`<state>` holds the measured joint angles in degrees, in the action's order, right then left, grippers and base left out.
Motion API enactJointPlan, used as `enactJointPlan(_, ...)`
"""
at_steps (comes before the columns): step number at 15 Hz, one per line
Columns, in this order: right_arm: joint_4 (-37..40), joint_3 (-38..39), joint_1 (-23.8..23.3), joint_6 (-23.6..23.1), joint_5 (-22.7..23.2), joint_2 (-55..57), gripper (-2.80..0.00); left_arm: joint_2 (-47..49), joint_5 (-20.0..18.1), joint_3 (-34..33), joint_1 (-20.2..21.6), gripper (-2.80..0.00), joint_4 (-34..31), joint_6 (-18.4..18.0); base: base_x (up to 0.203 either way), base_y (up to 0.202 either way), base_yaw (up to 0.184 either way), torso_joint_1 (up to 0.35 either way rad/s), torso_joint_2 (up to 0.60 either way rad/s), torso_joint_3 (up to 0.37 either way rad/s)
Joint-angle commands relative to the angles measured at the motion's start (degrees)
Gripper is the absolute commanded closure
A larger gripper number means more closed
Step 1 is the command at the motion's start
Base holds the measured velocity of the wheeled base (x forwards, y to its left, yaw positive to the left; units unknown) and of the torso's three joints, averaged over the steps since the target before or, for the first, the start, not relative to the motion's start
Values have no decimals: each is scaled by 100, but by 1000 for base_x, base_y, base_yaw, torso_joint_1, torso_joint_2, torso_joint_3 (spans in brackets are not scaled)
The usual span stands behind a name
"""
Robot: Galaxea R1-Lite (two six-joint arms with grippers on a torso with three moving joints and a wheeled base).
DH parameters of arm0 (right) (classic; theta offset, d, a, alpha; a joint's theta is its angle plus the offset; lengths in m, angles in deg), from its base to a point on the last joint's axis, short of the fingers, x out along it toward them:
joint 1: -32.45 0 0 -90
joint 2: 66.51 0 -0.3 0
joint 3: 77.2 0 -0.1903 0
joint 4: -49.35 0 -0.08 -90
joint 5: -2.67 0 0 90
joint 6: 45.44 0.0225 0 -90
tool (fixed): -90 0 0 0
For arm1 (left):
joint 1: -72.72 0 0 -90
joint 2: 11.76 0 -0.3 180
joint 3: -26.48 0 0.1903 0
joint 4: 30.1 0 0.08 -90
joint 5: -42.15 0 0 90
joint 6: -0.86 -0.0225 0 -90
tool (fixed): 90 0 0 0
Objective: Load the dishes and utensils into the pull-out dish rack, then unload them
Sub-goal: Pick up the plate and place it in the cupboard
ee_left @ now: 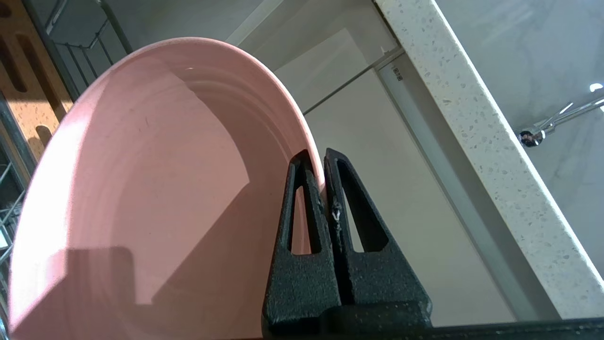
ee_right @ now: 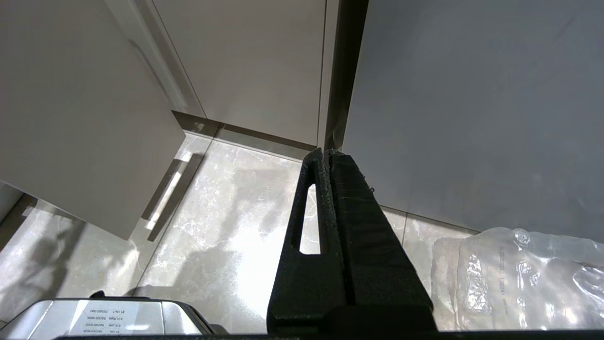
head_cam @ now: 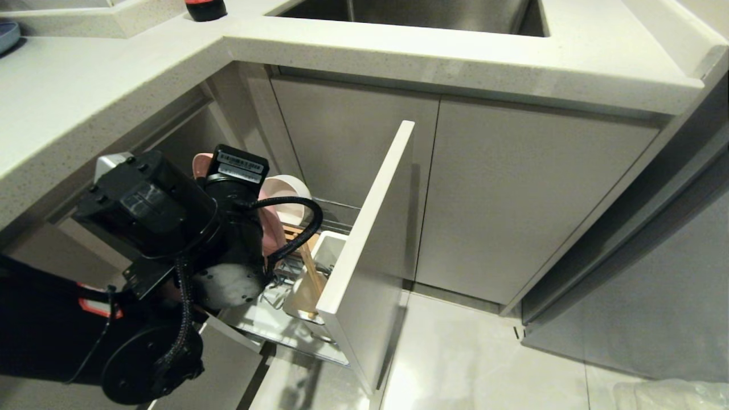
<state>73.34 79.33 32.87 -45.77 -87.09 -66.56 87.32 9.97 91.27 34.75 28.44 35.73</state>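
Left hand (ee_left: pixel 322 163) is clamped on the rim of the pink plate (ee_left: pixel 141 198), which stands on edge in the pull-out dish rack (head_cam: pixel 364 250), close beneath the tabletop (ee_left: pixel 476 127) edge. Right hand (ee_right: pixel 325 153) is closed, empty, above open floor (ee_right: pixel 222 212).

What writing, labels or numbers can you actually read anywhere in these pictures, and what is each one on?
No text here can be read for certain.
White sticker on the left arm's black wrist camera: printed lines, too small to read.
White label on the grey robot part in the right wrist view: upside down, several lines, too blurred to quote.
Clear plastic bag on the floor: a faint printed line, not legible.
Small dark mark on the cabinet edge: unreadable.
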Motion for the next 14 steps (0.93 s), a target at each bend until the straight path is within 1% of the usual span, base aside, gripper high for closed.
enactJointPlan(1,-1,1,2,-2,2,-4,0,75,30,-3,0,0,69,29,0,0,0,0,0,0)
enactJointPlan(5,-1,1,2,-2,2,-4,0,189,10,-53,0,0,141,140,0,0,0,0,0,0)
enactJointPlan(14,-1,1,2,-2,2,-4,0,287,19,-266,102,0,141,135,0,0,0,0,0,0)
